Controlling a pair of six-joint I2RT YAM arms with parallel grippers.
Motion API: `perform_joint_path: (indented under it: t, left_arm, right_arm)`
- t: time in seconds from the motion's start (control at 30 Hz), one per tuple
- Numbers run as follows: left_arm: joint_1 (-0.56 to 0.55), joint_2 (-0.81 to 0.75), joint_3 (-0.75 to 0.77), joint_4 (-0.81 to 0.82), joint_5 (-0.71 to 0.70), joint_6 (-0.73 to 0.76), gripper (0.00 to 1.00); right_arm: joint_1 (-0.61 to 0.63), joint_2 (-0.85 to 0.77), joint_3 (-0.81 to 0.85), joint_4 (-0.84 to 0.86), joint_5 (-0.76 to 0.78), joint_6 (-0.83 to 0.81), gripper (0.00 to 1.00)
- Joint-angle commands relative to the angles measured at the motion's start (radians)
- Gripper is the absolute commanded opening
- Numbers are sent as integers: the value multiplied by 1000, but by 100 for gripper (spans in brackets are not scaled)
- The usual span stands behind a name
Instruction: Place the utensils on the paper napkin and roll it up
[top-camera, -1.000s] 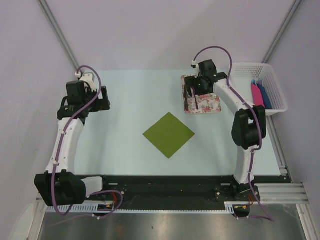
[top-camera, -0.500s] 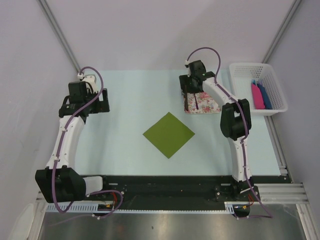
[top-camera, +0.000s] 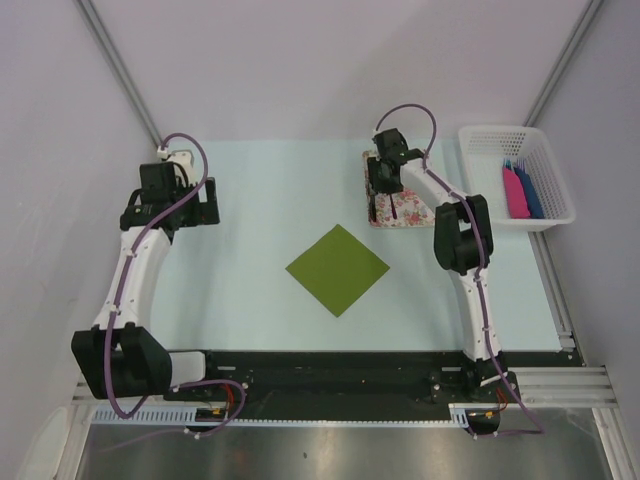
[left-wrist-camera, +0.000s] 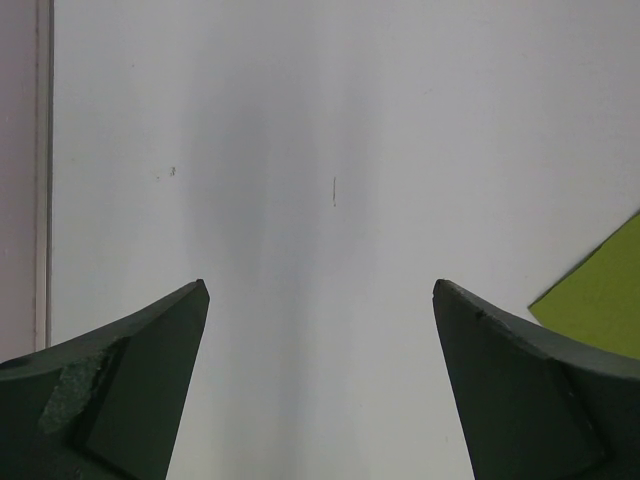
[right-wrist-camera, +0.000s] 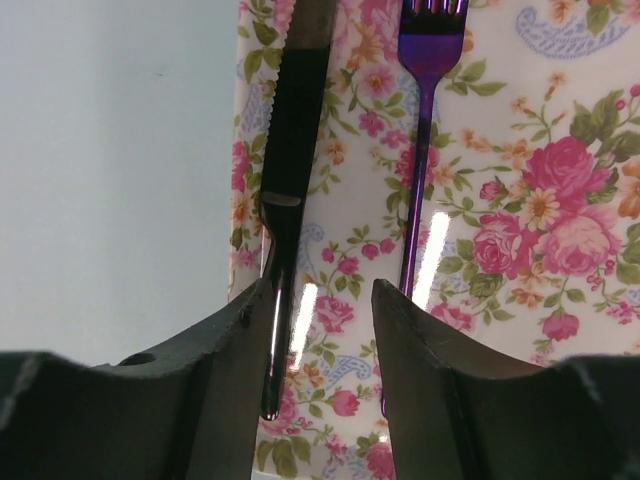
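Top external view: nearest the arm bases, the olive-green paper napkin (top-camera: 337, 269) lies flat as a diamond mid-table (top-camera: 260, 190). Further back on the left, the left gripper (left-wrist-camera: 320, 290) hangs over the table, its 2 fingers spread wide. Far right, the right gripper (right-wrist-camera: 320, 285) sits low over the floral mat (right-wrist-camera: 560, 200), jaws part-narrowed astride the dark knife (right-wrist-camera: 295, 130) handle with a gap showing, the purple fork (right-wrist-camera: 425, 120) just beside it.
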Motion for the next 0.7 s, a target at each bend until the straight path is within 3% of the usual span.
perform_joint_path:
  t: [0.0,0.37,0.67]
  left_arm:
    - [3,10,34,13,-15,19,100]
    - [4,30,30,6,-54,21,100]
    - [3,37,36,4,-60,27,100]
  right_arm:
    - [17,41,80,24,46,17,49]
    - [40,111,126,36,66,22,45]
    - [-19,96,51,0,-30,30,28]
